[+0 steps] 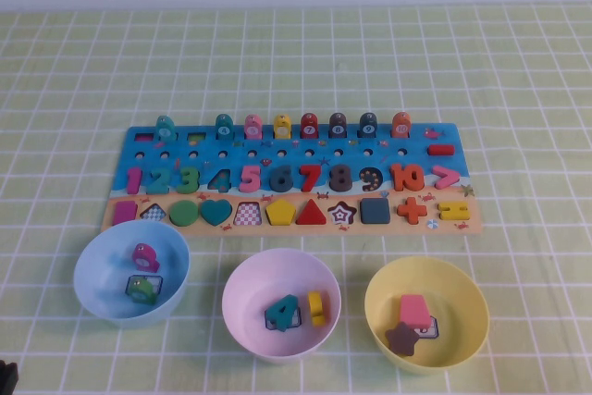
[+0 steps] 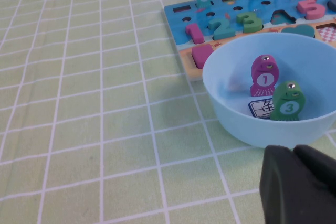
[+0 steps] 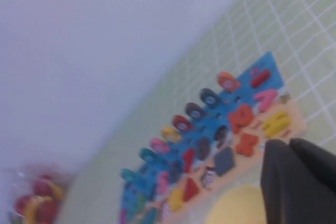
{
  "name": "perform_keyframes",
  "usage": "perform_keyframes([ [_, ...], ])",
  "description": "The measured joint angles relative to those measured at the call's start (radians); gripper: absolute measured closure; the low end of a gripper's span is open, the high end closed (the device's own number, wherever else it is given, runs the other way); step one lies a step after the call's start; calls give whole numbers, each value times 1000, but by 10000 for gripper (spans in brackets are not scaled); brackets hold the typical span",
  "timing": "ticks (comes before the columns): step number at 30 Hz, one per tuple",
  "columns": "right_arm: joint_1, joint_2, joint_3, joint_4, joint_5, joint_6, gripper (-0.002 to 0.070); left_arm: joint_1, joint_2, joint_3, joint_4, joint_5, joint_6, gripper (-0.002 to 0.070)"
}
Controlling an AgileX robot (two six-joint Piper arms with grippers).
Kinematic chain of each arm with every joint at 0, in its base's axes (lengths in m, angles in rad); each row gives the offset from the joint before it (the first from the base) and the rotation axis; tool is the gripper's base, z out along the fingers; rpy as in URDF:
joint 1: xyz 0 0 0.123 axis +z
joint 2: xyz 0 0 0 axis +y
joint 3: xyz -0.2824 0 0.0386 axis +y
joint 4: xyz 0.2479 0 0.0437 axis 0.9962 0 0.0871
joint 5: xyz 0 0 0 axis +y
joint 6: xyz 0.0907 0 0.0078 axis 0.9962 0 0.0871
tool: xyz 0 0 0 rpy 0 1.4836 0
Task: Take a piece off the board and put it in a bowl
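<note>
A: Three bowls along lower frame; yellow bowl (image 1: 426, 313) lower right, directly below piece (image 1: 412, 209), still seated in board (image 1: 296, 178) at right end. Short carry, presumably.

B: Left gripper (image 2: 296, 184) near blue bowl (image 2: 273, 95), right gripper (image 3: 299, 177) in front of board's end: right one in wrist view only. Finger state: both closed.

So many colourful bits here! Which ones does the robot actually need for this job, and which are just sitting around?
Needed:
orange-red plus piece, on the puzzle board
yellow bowl
right gripper, in front of the board's plus-sign end
left gripper, beside the blue bowl

Just there:
blue bowl holding fish pegs
pink bowl
yellow equals sign
</note>
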Motion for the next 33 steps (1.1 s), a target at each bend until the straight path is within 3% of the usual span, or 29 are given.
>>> perform_keyframes([
  [2, 0, 0, 0, 174, -23, 0, 694, 0, 0, 0, 0, 0, 0, 678],
  [4, 0, 0, 0, 240, -44, -6, 694, 0, 0, 0, 0, 0, 0, 678],
  [14, 0, 0, 0, 283, 18, -108, 694, 0, 0, 0, 0, 0, 0, 678],
  [21, 0, 0, -19, 272, 157, -310, 694, 0, 0, 0, 0, 0, 0, 678],
  [27, 0, 153, -283, 85, 291, -331, 694, 0, 0, 0, 0, 0, 0, 678],
  [33, 0, 445, -605, -283, 567, -337, 694, 0, 0, 0, 0, 0, 0, 678],
])
